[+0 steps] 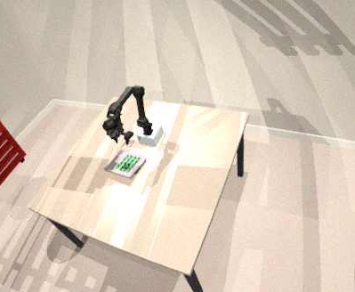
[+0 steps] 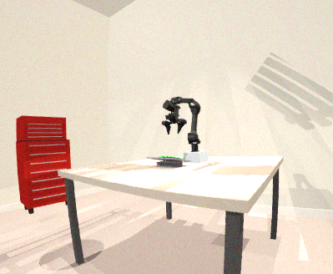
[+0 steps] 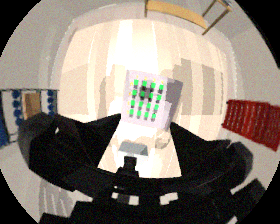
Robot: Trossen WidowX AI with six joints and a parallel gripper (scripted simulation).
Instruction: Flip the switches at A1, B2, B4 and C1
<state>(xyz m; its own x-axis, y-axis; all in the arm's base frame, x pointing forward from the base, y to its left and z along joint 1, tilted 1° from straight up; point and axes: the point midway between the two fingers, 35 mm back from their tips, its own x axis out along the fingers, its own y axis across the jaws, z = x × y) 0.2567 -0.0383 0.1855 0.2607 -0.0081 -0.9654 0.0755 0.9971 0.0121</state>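
Green-studded switch panel (image 1: pixel 126 164) lies flat on the table (image 1: pixel 197 223), out in front of the arm's white base (image 1: pixel 152 138) and well below the gripper (image 2: pixel 174 126), which hangs high with jaws wide, holding nothing, short of the near edge.

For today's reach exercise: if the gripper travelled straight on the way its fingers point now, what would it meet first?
The open gripper points down, hanging above the table. It would probably first meet the near edge of the switch panel, or the table just before it; depth is unclear.
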